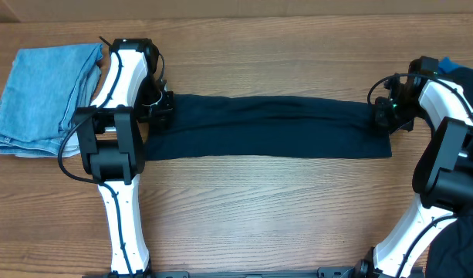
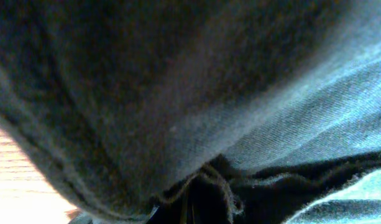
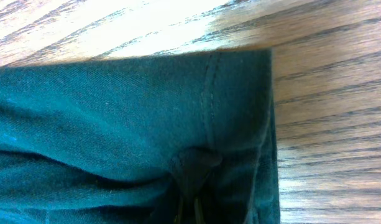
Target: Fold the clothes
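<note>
A dark navy garment (image 1: 271, 127) lies stretched in a long band across the wooden table. My left gripper (image 1: 160, 108) is at its left end and my right gripper (image 1: 386, 116) is at its right end. In the left wrist view the dark cloth (image 2: 178, 93) fills the frame and bunches at the jaws (image 2: 196, 205), which are shut on it. In the right wrist view the garment's hemmed end (image 3: 146, 118) puckers into the jaws (image 3: 193, 199), which are shut on it.
A folded light blue denim garment (image 1: 43, 96) lies at the far left of the table. More dark cloth (image 1: 460, 247) sits at the bottom right corner, and a blue item (image 1: 452, 66) shows at the right edge.
</note>
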`<state>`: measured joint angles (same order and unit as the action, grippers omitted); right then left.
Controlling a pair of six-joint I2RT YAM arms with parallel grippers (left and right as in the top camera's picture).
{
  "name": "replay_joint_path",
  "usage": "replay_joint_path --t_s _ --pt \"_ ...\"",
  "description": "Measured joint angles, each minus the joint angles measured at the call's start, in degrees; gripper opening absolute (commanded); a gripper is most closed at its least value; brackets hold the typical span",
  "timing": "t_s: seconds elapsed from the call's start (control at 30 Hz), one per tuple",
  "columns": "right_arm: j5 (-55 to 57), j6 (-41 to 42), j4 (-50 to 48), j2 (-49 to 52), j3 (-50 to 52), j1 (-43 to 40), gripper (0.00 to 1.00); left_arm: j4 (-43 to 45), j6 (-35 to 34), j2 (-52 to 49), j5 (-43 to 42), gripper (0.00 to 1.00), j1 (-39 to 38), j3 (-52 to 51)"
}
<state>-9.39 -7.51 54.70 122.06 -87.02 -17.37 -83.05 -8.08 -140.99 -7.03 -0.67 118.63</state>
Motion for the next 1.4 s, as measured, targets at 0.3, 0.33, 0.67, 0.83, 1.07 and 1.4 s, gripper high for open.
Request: replay_joint_path --t_s 0.3,0.33,0.67,0.83,1.07,1.4 --pt "0.9 -0.1 5.2 0.0 -3.5 0.2 0.64 -5.2 -0.8 0.0 0.7 0.42 0.0 9.5" --pt "0.9 0.0 5.4 0.0 -4.7 0.2 0.72 -5.6 -0.9 0.0 0.8 0.43 0.0 11.4" --pt "0.3 0.2 12.0 0.0 -17.5 0.7 0.21 -8.7 -0.7 0.1 0.9 0.22 -0.1 20.9" --pt "-2.2 0.2 12.0 0.0 -17.4 4.8 0.04 -1.8 -1.0 0.3 0.7 0.04 -1.0 16.0" --pt "-2.1 0.0 10.4 0.0 -13.9 10.4 0.04 3.2 -1.0 0.3 -3.3 0.05 -3.8 8.1" --pt "2.2 -0.1 -0.7 0.0 -4.7 9.9 0.04 9.6 -1.0 0.3 -2.5 0.04 -5.6 0.4"
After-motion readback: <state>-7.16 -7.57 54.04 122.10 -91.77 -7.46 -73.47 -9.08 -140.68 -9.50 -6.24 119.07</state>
